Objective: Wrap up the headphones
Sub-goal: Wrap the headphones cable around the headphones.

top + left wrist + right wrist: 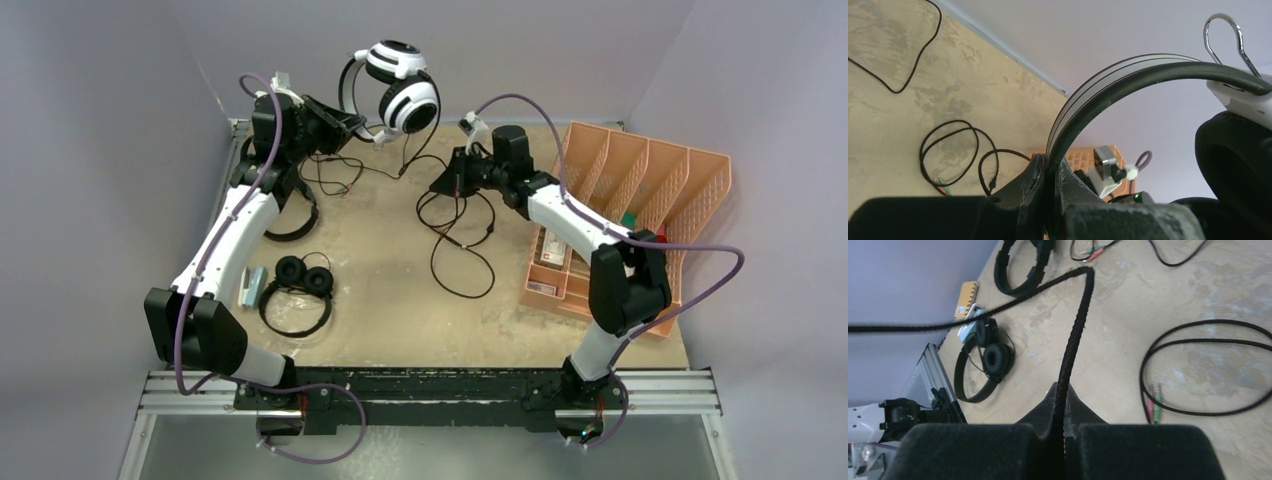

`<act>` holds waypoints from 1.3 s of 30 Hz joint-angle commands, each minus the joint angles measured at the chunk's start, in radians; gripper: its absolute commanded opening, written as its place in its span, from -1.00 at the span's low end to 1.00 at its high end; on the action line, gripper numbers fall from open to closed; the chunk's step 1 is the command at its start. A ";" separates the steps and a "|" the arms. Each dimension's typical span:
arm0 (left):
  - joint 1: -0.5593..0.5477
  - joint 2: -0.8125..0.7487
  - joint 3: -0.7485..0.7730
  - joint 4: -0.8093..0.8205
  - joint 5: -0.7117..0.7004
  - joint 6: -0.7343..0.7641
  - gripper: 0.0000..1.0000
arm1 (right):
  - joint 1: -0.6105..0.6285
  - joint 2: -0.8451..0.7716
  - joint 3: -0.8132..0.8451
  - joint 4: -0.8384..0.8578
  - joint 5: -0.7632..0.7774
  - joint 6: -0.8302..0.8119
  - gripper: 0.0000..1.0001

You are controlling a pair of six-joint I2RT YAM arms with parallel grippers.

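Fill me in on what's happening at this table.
The left end effector is shut on the headband of the white-and-black headphones, holding them up over the far side of the table. The right end effector is shut on a black cable that seems to belong to that pair. More cable lies in loose loops on the table. The small black headphones and the larger black headphones lie on the left.

top: overhead, whole table (390, 300) | wrists: close, raised over table | shared: cable plugs (942, 183)
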 commanded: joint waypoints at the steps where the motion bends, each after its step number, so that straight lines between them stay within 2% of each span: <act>1: 0.008 -0.055 -0.002 0.080 0.101 0.096 -1.00 | -0.087 -0.051 0.040 -0.069 -0.010 -0.068 -1.00; 8: 0.005 -0.089 -0.079 -0.039 0.171 0.274 -1.00 | -0.167 -0.055 0.135 -0.171 0.026 -0.129 -1.00; 13: -0.005 -0.137 -0.183 0.005 0.232 0.269 -1.00 | -0.171 -0.019 0.215 -0.161 0.039 -0.136 -1.00; 18: -0.043 -0.176 -0.213 0.032 0.271 0.232 -1.00 | -0.174 0.072 0.315 -0.167 0.059 -0.164 -1.00; 21: -0.104 -0.195 -0.196 -0.059 0.240 0.327 -1.00 | -0.184 0.132 0.413 -0.212 0.030 -0.168 -1.00; 25: -0.238 -0.209 -0.140 -0.272 0.069 0.614 -1.00 | -0.191 0.181 0.556 -0.351 -0.029 -0.230 -1.00; 29: -0.281 -0.264 -0.200 -0.307 -0.072 0.789 -1.00 | -0.199 0.209 0.670 -0.574 -0.047 -0.281 -1.00; 33: -0.313 -0.253 -0.239 -0.315 -0.272 0.912 -1.00 | -0.205 0.205 0.780 -0.746 -0.059 -0.298 -1.00; 39: -0.346 -0.174 -0.206 -0.291 -0.502 0.944 -1.00 | -0.203 0.144 0.835 -0.745 -0.187 -0.230 -1.00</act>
